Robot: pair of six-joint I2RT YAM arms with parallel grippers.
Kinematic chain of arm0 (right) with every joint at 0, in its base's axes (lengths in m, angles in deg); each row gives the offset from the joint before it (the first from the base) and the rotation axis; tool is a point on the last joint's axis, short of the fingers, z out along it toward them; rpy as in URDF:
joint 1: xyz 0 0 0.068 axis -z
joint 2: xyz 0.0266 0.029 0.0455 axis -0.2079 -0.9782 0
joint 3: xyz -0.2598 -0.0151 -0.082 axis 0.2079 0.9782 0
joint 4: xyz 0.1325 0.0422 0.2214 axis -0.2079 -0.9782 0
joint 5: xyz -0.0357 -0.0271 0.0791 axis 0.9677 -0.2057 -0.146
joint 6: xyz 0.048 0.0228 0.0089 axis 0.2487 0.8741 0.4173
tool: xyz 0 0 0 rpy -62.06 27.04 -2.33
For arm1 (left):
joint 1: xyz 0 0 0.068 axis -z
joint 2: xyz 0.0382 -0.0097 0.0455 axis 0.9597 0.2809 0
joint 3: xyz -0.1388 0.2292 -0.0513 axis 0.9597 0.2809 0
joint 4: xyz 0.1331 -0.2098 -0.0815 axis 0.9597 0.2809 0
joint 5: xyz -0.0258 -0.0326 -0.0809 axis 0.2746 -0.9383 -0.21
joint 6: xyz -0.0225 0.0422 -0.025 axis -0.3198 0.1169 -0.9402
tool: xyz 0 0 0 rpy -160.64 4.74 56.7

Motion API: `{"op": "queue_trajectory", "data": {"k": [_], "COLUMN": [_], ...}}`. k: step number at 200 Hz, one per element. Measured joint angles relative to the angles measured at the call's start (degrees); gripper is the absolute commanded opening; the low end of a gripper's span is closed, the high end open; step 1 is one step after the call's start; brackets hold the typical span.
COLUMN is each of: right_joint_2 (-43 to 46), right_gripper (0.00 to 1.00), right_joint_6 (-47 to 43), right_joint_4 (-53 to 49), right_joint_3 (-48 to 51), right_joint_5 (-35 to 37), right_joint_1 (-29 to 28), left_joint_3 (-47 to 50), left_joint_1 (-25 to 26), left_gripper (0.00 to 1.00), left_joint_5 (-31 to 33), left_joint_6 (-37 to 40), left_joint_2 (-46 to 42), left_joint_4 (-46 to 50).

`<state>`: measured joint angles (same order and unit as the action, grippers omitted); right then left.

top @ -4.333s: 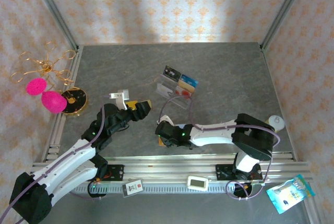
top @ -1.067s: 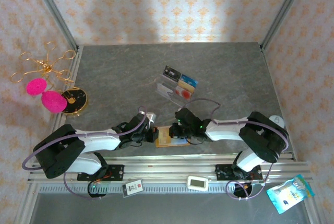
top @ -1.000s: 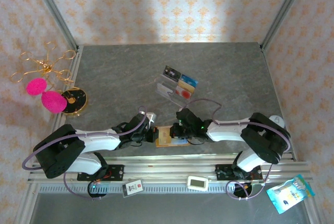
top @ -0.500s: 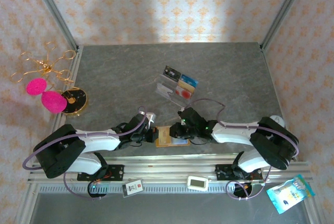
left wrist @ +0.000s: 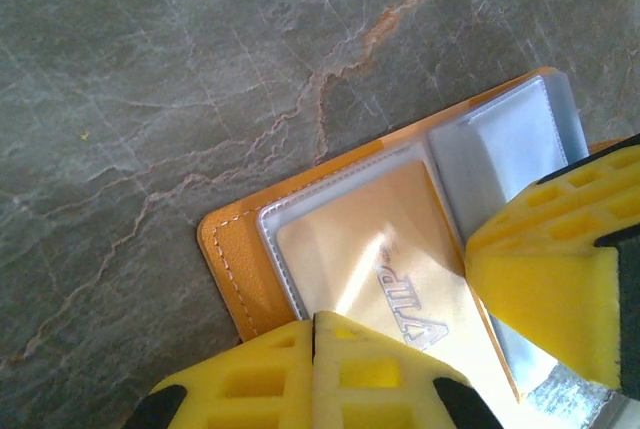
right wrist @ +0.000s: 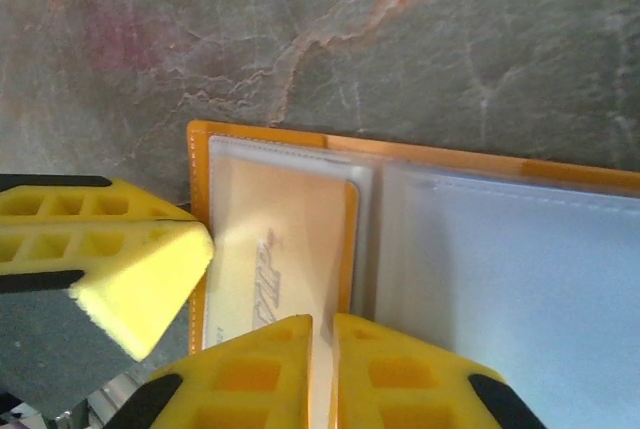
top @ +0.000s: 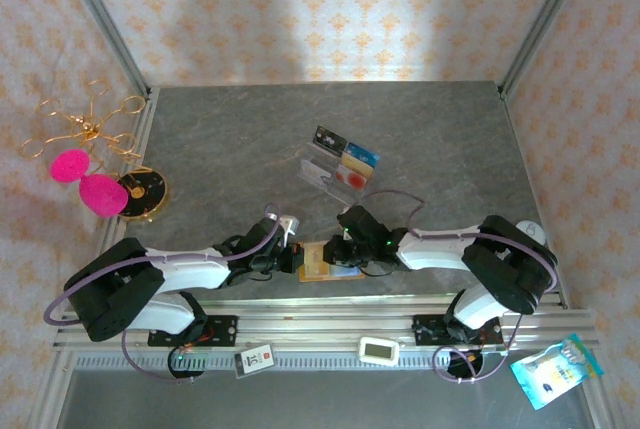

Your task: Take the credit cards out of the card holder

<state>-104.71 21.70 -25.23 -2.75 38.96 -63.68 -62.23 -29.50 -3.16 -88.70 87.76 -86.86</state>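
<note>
On the grey marbled tabletop [top: 230, 149], low centre, we've got the open orange leather card holder [top: 316, 263] under the shut left claw [left wrist: 313, 334], its gold plastic card [right wrist: 270, 239] running lengthwise up-frame from the right claw [right wrist: 321, 334], whose pads nearly meet, though we cannot tell if they grip.

Grey table [top: 220, 139]: card holder [top: 318, 261], tray [top: 335, 171]

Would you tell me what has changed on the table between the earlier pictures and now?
The left end effector came down to the card holder at the near edge of the table, where it lies open. The right end effector stayed over it at the gold card. The acrylic tray stayed put.
</note>
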Motion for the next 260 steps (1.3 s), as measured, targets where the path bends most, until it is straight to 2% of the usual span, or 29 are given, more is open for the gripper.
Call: {"op": "queue_trajectory", "data": {"k": [18,42,96,120,260], "right_joint_2": [0.61,1.95,-1.01,-1.49,5.25], "right_gripper": [0.15,0.12,0.14,0.00,0.00], "right_joint_6": [0.39,0.57,0.13,-0.37,1.49], "right_joint_4": [-1.20,-1.81,0.59,0.98,-0.76], "right_joint_3": [0.00,0.02,0.00,-0.09,4.31], "right_joint_5": [1.38,2.23,-1.31,-2.01,2.16], "right_joint_1": [0.00,0.33,0.55,0.79,1.27], "left_joint_3": [0.22,0.39,0.52,0.52,0.59], "left_joint_1": [0.00,0.00,0.00,0.00,-0.07], "left_gripper": [0.00,0.00,0.00,0.00,0.00], "left_joint_5": [-0.02,-0.09,-0.35,-0.42,-0.46], "left_joint_6": [0.00,0.00,0.02,0.04,0.26], "left_joint_2": [0.00,0.00,0.48,0.57,0.20], "left_joint_4": [-0.26,-0.55,-1.53,-1.60,-1.44]}}
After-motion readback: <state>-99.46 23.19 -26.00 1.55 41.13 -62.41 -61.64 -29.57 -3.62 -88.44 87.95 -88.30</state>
